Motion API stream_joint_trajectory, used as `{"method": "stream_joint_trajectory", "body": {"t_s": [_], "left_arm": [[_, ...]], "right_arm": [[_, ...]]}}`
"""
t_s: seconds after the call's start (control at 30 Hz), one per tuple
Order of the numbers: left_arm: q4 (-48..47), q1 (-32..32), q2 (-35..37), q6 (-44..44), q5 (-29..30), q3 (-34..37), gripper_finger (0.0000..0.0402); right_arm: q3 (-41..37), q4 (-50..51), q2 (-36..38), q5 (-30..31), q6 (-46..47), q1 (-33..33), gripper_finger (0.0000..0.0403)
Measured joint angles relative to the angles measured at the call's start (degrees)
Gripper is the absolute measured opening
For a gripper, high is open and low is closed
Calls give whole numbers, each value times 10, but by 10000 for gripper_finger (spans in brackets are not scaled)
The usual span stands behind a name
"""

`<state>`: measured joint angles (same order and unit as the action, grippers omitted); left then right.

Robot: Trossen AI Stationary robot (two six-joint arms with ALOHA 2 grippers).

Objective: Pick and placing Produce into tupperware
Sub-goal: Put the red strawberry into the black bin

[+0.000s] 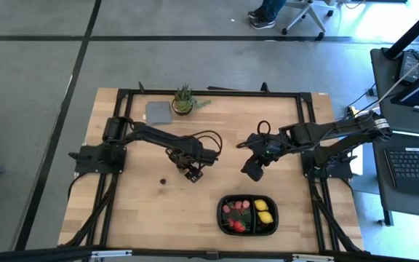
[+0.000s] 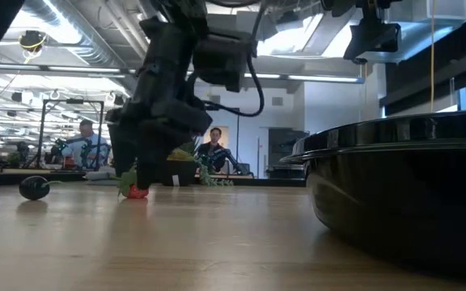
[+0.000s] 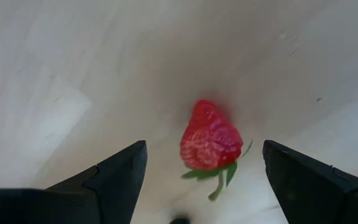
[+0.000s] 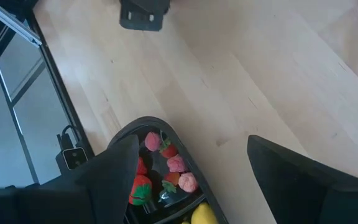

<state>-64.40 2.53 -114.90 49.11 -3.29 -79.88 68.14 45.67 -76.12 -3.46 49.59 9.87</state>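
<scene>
While the left gripper (image 3: 204, 180) stood spread wide over a lone strawberry (image 3: 209, 138) on the table (image 1: 144, 211), touching nothing, the step looked like a pick; next it needed lowering and closing. Left of it lay a dark cherry (image 1: 162, 181), its stem too small to see. Farther right, the right gripper (image 4: 191, 186) hung open and empty above bare table near the tupperware (image 1: 271, 227), whose produce was partly cut off.

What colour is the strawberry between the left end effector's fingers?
Red, with green leaves; the strawberry shows best in the left wrist view.
</scene>
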Motion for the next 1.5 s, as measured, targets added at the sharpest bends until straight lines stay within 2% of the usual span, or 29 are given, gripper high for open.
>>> {"method": "stream_joint_trajectory", "body": {"t_s": [0.4,0.6,0.73,1.3,1.5], "left_arm": [[10,1,-10,-2,5,0,302],[64,0,-5,-2,-31,43,283],[72,0,-5,-1,-33,55,270],[77,-3,-7,-3,-29,54,175],[74,-3,-7,-46,-25,55,133]], "right_arm": [[0,0,0,0,-6,0,303],[0,-1,0,0,-6,0,303],[0,-1,0,0,-6,0,303],[0,-9,0,11,-4,0,303],[0,-9,0,11,-5,0,303]]}}
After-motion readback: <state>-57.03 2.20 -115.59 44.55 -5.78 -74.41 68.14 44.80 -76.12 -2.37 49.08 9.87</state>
